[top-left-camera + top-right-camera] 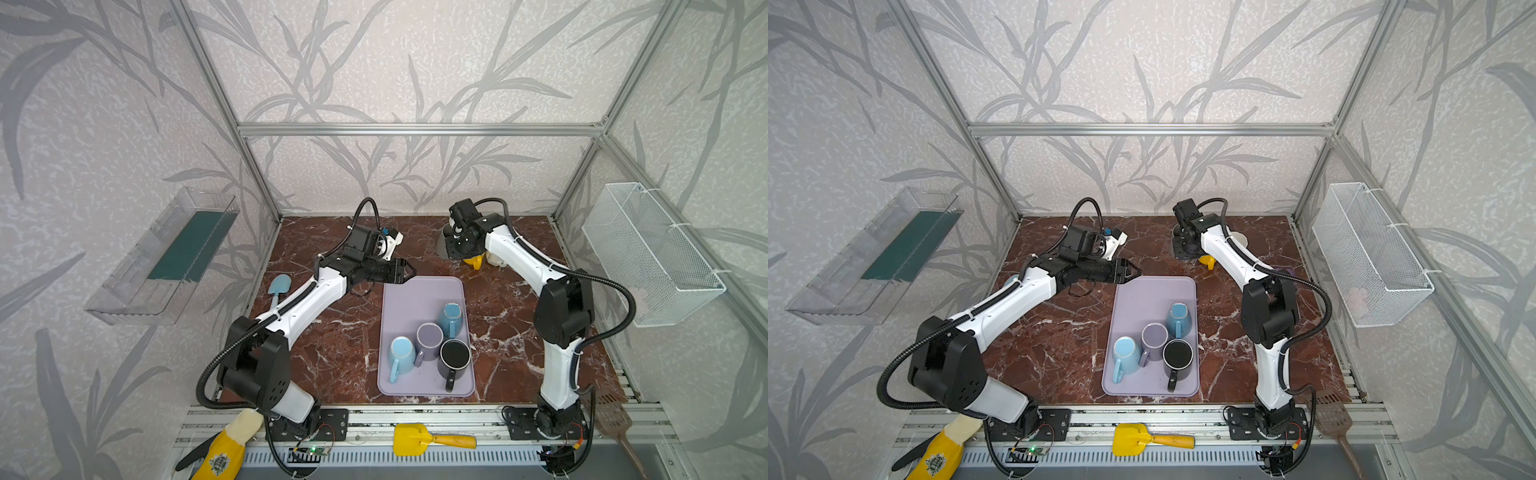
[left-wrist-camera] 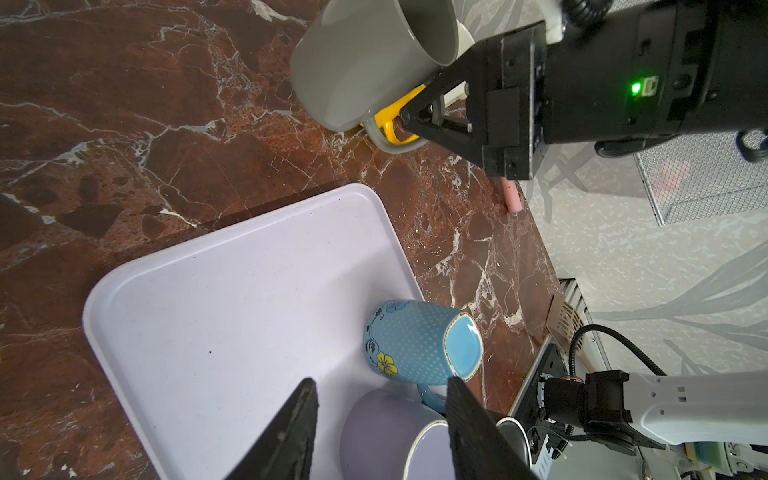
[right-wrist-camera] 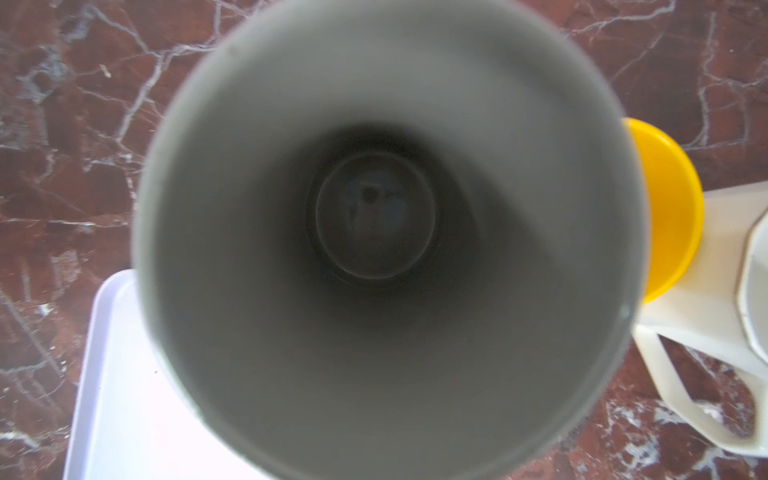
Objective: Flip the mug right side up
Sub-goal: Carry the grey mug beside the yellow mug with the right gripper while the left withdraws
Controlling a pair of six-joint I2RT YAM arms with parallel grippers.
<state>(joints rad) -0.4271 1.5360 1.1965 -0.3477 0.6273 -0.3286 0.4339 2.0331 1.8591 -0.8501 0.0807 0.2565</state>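
Hold by handle: R gripper clenched on plain grey ceramic mug, tilted, prob for wrist-roll; L gripper parted, empty.

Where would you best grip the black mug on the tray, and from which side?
I'd take its handle, from the front: the black mug stands upside down, handle pointing that way over bare tray, while the purple mug crowds it behind-left.
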